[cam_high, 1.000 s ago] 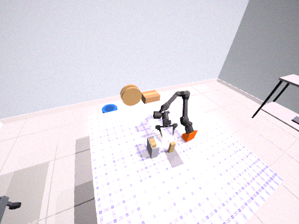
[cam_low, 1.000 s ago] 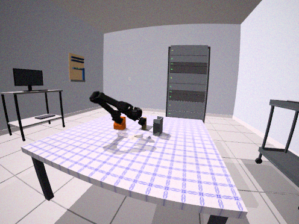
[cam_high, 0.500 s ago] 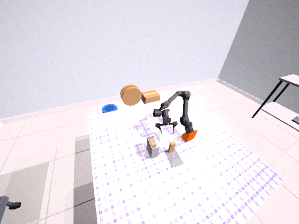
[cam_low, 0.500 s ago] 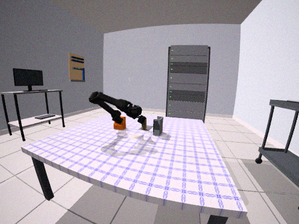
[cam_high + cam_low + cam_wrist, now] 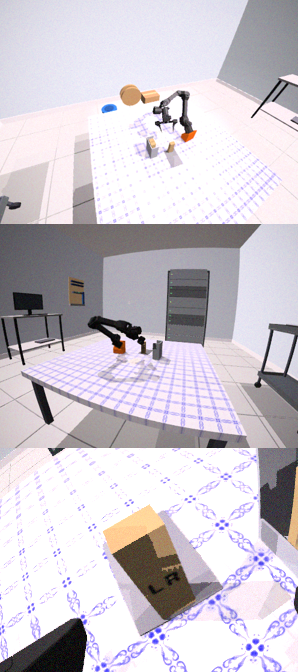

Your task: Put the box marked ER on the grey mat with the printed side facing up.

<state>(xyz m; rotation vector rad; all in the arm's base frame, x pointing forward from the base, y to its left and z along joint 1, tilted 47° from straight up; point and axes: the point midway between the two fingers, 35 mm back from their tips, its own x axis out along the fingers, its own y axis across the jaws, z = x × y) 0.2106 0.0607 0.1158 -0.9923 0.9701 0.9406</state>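
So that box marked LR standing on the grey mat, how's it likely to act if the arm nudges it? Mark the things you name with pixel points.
The LR box [image 5: 170,147] [image 5: 143,347] [image 5: 155,573] would probably tip rather than slide, being tall on a narrow base. Its flat faces and square edges suggest it's stiff and unlikely to roll.

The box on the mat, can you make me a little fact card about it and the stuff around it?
box on mat: cardboard-brown box, standing upright
letters: LR, on an upright side, not facing up
letters wanted: ER
mat: grey mat, under the box
bin: grey bin, beside the mat, with brown boxes inside
codes in bin: cannot tell
gripper: gripper, open, holding nothing
orange block: orange block, at the arm's foot
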